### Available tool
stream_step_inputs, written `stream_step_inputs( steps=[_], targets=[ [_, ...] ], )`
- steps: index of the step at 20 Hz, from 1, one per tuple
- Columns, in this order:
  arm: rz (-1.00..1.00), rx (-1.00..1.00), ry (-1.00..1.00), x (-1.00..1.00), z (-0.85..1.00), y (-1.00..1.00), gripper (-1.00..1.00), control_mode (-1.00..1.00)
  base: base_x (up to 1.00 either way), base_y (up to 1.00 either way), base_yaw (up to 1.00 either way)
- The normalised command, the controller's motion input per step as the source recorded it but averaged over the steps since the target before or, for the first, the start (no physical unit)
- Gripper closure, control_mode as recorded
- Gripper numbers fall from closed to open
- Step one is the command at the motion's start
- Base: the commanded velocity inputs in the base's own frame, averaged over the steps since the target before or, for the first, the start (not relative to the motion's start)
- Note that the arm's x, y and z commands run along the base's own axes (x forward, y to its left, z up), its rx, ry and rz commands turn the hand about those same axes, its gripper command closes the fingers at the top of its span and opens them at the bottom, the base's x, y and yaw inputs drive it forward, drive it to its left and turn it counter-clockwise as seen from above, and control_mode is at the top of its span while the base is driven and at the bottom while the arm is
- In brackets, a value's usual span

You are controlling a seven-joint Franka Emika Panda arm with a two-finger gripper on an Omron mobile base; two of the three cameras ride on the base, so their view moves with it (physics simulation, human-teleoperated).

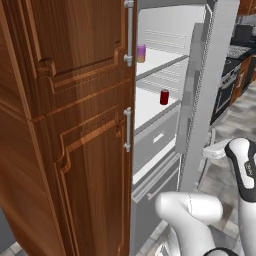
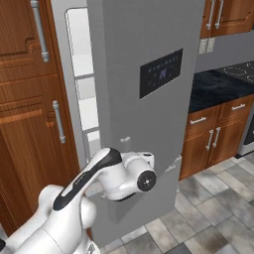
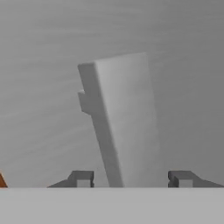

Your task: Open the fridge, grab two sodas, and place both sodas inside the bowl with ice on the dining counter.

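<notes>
My two dark-fingered gripper (image 3: 131, 179) is open around the grey bar handle (image 3: 124, 122) of the tall light-grey fridge (image 2: 144, 99), door swung open. Inside, the purple-and-orange soda can (image 1: 141, 53) stands on the upper white shelf, the red can (image 1: 164, 97) on the shelf below

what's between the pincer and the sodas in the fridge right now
The open fridge door is. The pincer sits at the bar handle on the door's outer face, while the purple soda and the red soda stand on white shelves inside, past the door.
</notes>
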Motion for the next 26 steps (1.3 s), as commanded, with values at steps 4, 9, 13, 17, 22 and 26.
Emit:
stream_step_inputs(
  steps=[4, 9, 13, 17, 22, 26],
  targets=[
    [0.04, 0.00, 0.00, -0.02, 0.23, -0.63, -1.00, -1.00, 0.00, 0.00, 0.00],
    [0.03, 0.00, -0.10, -0.47, 0.07, -0.44, -1.00, -1.00, 0.00, 0.00, 0.00],
    [0.00, -0.05, -0.17, -0.85, 0.21, -0.03, -1.00, -1.00, 0.00, 0.00, 0.00],
    [0.00, -0.18, -0.20, -0.81, 0.72, 0.47, -1.00, -1.00, 0.00, 0.00, 0.00],
    [0.00, -0.31, -0.19, -0.27, 0.99, 0.85, -1.00, -1.00, 0.00, 0.00, 0.00],
    [-0.09, -0.39, -0.16, -0.02, 0.99, 0.93, -1.00, -1.00, 0.00, 0.00, 0.00]
  ],
)
